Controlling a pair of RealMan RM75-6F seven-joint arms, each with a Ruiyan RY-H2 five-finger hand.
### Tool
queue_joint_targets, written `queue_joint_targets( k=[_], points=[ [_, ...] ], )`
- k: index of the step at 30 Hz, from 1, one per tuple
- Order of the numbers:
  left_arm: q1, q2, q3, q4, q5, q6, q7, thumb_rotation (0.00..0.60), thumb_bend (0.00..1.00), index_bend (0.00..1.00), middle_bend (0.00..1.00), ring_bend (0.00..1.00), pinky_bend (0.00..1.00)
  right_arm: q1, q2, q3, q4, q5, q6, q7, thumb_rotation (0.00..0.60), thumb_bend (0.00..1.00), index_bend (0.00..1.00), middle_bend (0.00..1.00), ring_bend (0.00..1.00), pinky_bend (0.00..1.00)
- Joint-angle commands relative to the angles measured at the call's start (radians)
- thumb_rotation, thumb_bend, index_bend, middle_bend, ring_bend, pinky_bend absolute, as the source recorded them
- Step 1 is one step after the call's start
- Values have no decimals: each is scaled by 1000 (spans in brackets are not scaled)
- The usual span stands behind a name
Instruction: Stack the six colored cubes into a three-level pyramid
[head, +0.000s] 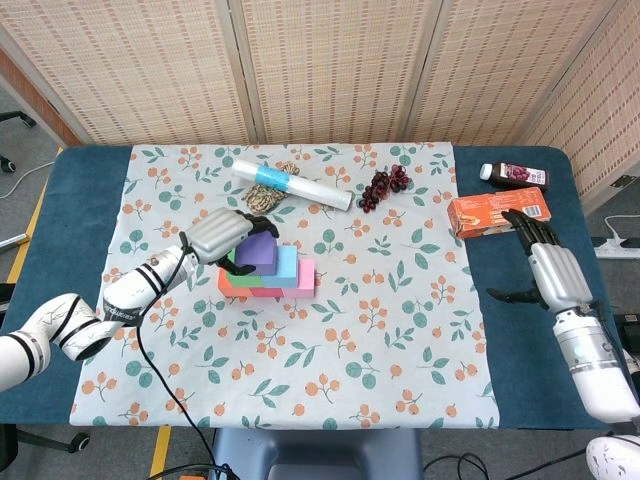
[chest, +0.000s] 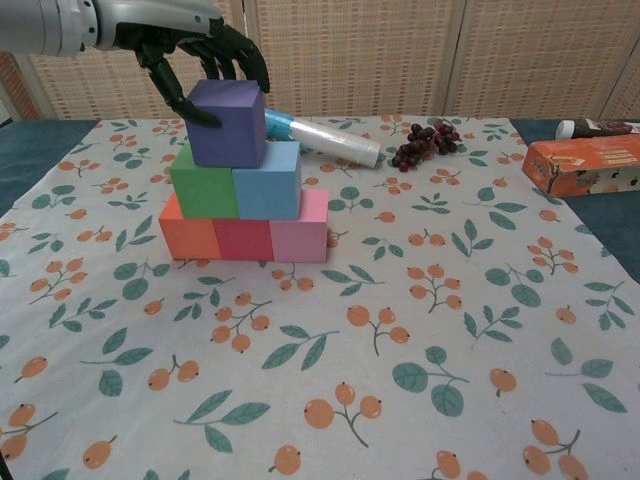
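We see a floral cloth (head: 300, 330) on the blue table (head: 520, 340), woven screens (head: 330, 70) behind; our left hand (chest: 195, 50) grips the purple cube (chest: 228, 124), right hand (head: 550, 265) lies spread, holding nothing.

a white cloth with orange berries and green leaves (head: 380, 330) covers the middle of a dark blue table (head: 520, 330). at its far edge a white roll with a blue band (head: 292, 186) lies slanted, one end over a tangle of tan twine (head: 268, 196). just right of the roll sits a bunch of dark grapes (head: 385, 187). off the cloth, on the bare table to the right, an orange carton (head: 497, 212) lies flat, with a dark bottle (head: 513, 174) lying on its side just behind it. woven screens (head: 330, 70) stand behind the table.
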Motion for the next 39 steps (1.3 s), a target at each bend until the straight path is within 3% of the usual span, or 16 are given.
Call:
queue_joint_targets(
  k=[1, 29, 39],
  points=[
    [0, 0, 1, 0, -2, 2, 4, 600, 321, 289, 344, 318, 340, 0, 0, 1, 0, 1, 0, 0, 600, 0, 0, 30, 0, 0],
    [-5, -5, 3, -12, -25, -7, 17, 600, 321, 279, 331, 318, 338, -6, 0, 5, 6, 2, -2, 6, 600, 0, 0, 30, 0, 0],
    [-5, -12, 9, -3, -25, -14, 19, 600, 323, 203, 239, 233, 303, -9, 1, 7, 9, 1, -2, 11, 600, 0, 0, 30, 0, 0]
  ],
)
